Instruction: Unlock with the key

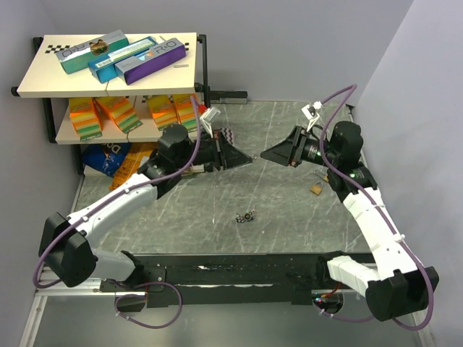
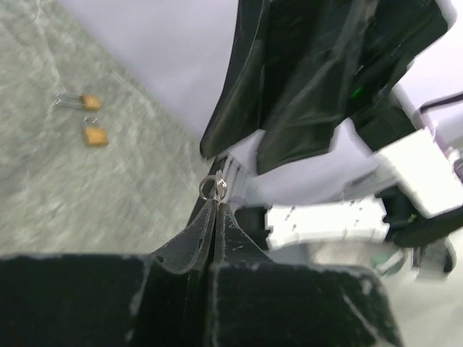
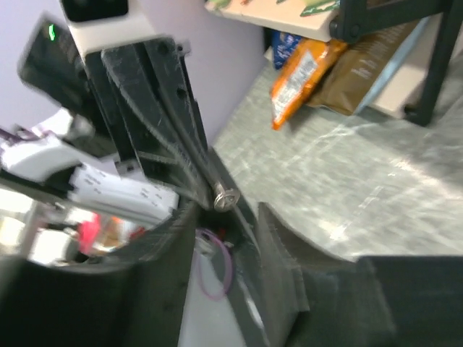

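Pinching the key by its ring, left gripper is clamped tight; right gripper is partly open and empty. Next, probably: hand the key over to the right gripper.

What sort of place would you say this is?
Probably a robotics lab test cell: two arms bolted to a marble-patterned table, plain walls closing it in, and a shelf stocked with boxes and snack bags.
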### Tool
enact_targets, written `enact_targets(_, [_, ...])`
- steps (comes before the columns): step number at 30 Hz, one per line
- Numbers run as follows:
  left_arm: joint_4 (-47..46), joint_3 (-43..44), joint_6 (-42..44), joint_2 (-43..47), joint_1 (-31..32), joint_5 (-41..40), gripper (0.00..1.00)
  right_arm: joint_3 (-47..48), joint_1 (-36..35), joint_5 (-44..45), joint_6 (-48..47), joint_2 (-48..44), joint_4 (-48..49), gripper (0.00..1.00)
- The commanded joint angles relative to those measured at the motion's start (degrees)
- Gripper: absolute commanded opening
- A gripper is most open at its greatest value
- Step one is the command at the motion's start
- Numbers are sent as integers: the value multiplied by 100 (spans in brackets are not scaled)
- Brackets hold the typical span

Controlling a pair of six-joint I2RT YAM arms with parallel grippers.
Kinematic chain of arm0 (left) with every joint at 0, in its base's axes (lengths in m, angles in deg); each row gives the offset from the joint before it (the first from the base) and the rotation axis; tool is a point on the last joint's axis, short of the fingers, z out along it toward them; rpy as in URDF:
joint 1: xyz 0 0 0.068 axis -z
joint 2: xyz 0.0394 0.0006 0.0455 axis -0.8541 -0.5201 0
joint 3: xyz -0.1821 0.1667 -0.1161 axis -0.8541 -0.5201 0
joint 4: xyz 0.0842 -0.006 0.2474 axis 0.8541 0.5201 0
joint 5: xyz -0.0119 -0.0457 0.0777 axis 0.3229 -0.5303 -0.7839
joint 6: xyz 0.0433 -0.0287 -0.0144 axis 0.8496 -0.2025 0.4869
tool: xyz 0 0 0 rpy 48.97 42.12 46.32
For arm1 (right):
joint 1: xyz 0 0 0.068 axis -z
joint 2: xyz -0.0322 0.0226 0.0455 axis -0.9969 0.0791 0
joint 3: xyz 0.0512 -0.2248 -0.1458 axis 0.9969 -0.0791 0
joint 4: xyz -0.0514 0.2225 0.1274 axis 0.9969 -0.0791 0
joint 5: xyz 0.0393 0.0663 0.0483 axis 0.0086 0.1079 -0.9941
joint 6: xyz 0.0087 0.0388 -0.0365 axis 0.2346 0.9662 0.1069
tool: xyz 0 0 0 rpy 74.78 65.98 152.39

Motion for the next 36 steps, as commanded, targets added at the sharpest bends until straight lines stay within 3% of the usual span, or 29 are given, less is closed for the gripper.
enact_targets(1, [1440,634,1158,16,-191,1088,1,793,37,-231,-1595,22,-1544,51])
enact_targets(4, [2363,1029,1721,-195,-191,1686,1,961,19,-635,-2000,188,-2028,53])
enact_targets(11, [4016,1795,2811,-670,-191,2452,1,1268,-253,-1101,-2870,619,-3109,43])
enact_targets(20, [4061,1866,2838,-802,-191,2698,1,1251,-569,-1356,-2879,786,-3083,31])
enact_targets(25, [4193,1945,2926,-863,-191,2786,1,1365,-886,-1400,-3073,1014,-3320,29])
enact_targets(31, [4149,1954,2909,-890,-191,2874,1,1172,-939,-1453,-2827,980,-2934,25])
enact_targets(36, [4079,1963,2873,-916,-191,2900,1,1190,-948,-1488,-2888,1024,-3004,15])
